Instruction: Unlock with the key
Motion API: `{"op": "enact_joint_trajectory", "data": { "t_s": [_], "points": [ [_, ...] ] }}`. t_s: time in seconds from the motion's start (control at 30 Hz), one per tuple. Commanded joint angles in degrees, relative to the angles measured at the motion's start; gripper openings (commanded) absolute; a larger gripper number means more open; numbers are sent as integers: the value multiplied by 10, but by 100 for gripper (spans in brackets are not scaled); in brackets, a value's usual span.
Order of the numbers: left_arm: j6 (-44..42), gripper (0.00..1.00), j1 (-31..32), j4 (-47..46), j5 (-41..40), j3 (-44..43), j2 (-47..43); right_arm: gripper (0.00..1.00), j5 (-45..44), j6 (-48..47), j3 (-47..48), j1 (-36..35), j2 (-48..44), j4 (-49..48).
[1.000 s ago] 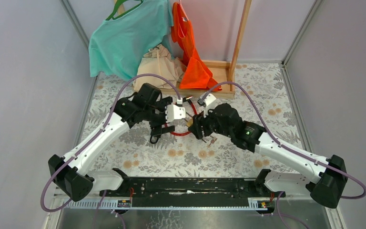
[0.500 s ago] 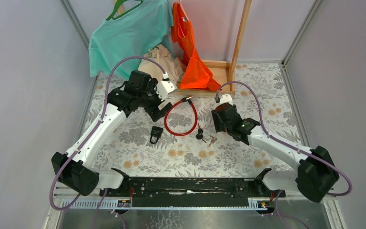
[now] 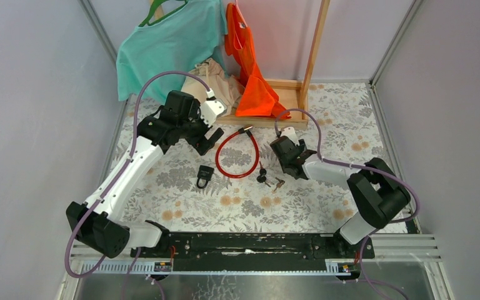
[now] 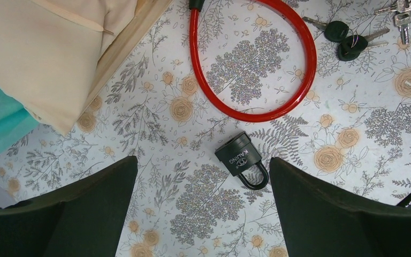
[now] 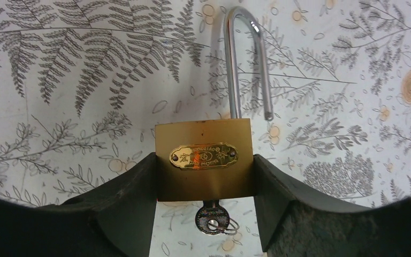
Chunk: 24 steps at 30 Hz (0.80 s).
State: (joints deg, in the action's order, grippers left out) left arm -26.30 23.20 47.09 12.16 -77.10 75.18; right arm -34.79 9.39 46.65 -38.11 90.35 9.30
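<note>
Padlock (image 5: pixel 203 158) stays in right jaws — left jaws withdrawn

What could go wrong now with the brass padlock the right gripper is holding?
The right gripper pinches the brass padlock only by its smooth sides, so it might slip. Its key sticks out below between the fingers and could snag or drop out when the lock is set down. The open left gripper hovers over a black padlock, which it might bump.
</note>
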Motion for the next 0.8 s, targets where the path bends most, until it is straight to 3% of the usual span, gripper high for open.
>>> {"op": "enact_joint_trajectory", "data": {
  "t_s": [0.0, 0.27, 0.4, 0.43, 0.47, 0.63, 0.77],
  "points": [
    [13, 100, -3, -32, -1, 8, -8, 0, 7, 17, 40, 8, 23, -52],
    [13, 100, -3, -17, 4, 2, -3, 0, 52, 50, 44, 22, 68, -58],
    [12, 100, -3, -10, 10, -3, -4, 46, 63, 59, 35, 36, 73, -72],
    [13, 100, -3, -10, 12, -3, -5, 63, 67, 58, 39, 38, 74, -69],
    [14, 100, -3, -10, 16, -4, -6, 71, 70, 59, 44, 38, 74, -63],
    [19, 100, -3, -10, 21, -5, -6, 87, 90, 55, 60, 38, 54, -52],
    [17, 100, -4, -11, 24, -5, -13, 92, 100, 50, 64, 38, 11, -41]
  ]
}}
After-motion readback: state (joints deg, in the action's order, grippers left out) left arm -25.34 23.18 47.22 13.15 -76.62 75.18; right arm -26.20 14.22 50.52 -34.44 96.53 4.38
